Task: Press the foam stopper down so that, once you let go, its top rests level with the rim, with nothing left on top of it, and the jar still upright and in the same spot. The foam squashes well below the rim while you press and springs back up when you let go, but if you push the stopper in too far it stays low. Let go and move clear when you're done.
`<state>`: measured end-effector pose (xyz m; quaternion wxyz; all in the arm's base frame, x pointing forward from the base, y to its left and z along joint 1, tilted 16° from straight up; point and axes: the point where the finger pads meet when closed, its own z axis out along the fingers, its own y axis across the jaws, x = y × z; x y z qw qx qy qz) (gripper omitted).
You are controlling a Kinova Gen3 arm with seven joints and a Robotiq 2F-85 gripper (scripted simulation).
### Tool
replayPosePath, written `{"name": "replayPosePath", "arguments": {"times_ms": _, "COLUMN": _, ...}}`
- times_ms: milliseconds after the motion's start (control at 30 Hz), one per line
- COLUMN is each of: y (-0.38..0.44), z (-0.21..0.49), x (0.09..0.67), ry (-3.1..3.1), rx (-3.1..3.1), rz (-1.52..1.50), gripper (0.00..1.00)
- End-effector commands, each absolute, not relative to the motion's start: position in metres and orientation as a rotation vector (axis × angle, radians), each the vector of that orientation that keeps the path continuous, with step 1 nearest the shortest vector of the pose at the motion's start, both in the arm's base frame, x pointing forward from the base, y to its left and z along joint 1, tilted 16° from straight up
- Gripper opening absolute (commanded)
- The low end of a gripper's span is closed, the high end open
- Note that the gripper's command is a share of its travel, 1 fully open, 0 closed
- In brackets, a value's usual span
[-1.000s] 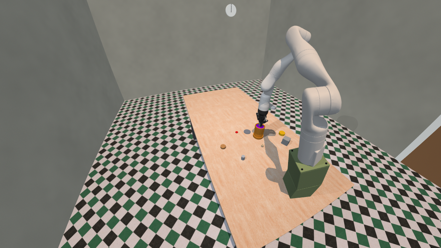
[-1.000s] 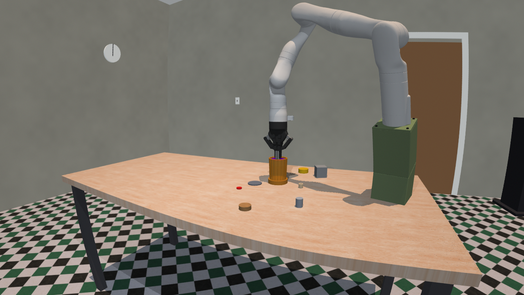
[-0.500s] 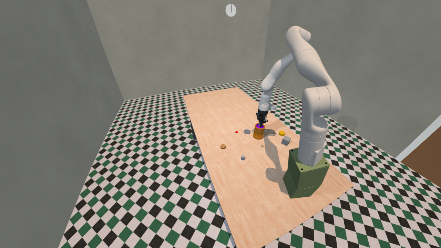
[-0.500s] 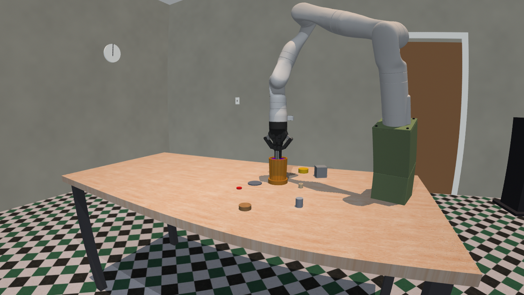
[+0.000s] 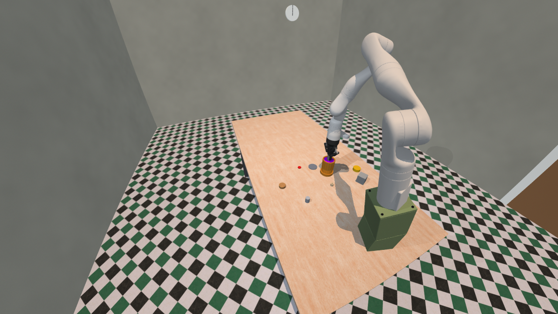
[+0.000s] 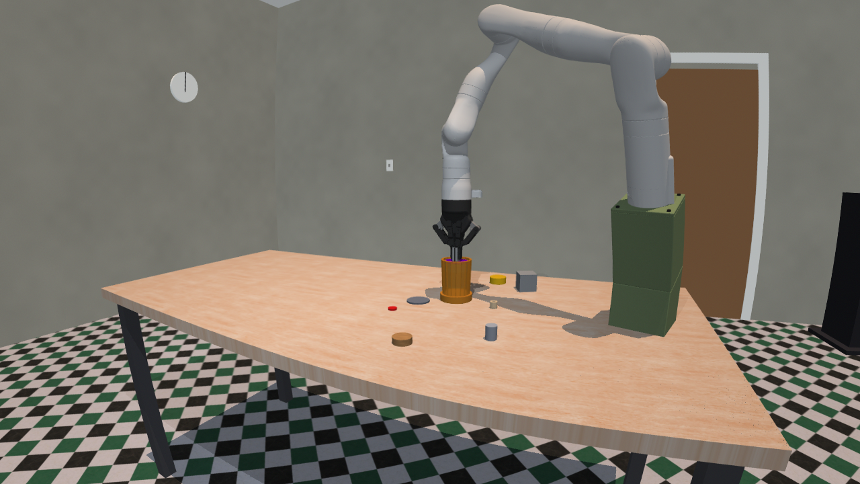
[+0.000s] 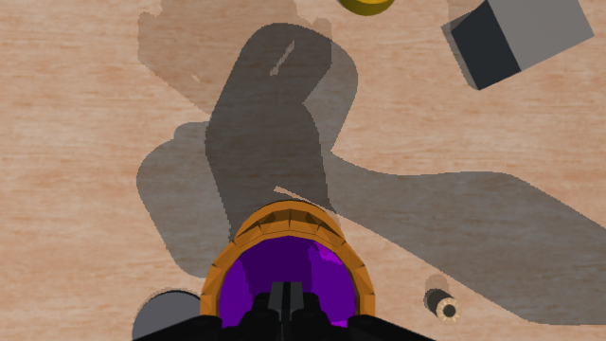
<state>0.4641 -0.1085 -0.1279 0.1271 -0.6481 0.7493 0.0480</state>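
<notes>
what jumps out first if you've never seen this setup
The white arm arches from its green pedestal down over an orange jar mid-table. Its shut gripper pokes into the jar mouth, onto the purple stopper. Small pieces dot the table around it.

Jar (image 6: 455, 281), discs, cube on table (image 6: 288, 300)

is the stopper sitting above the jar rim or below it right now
Below: the wrist view shows the jar's inner wall above the purple stopper.

The pale wood-grain tabletop (image 6: 300, 312) looks matt; the ribbed orange jar (image 6: 455, 281) and purple foam stopper (image 7: 265, 279) lack gloss.
</notes>
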Motion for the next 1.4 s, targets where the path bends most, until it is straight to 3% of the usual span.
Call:
{"name": "replayPosePath", "arguments": {"times_ms": 0, "y": -0.108, "z": -0.129, "x": 0.464, "ry": 2.181, "rx": -1.886, "rz": 0.141, "gripper": 0.00}}
{"name": "replayPosePath", "arguments": {"times_ms": 1367, "y": -0.121, "z": -0.076, "x": 0.457, "ry": 2.181, "rx": -1.886, "rz": 0.141, "gripper": 0.00}}
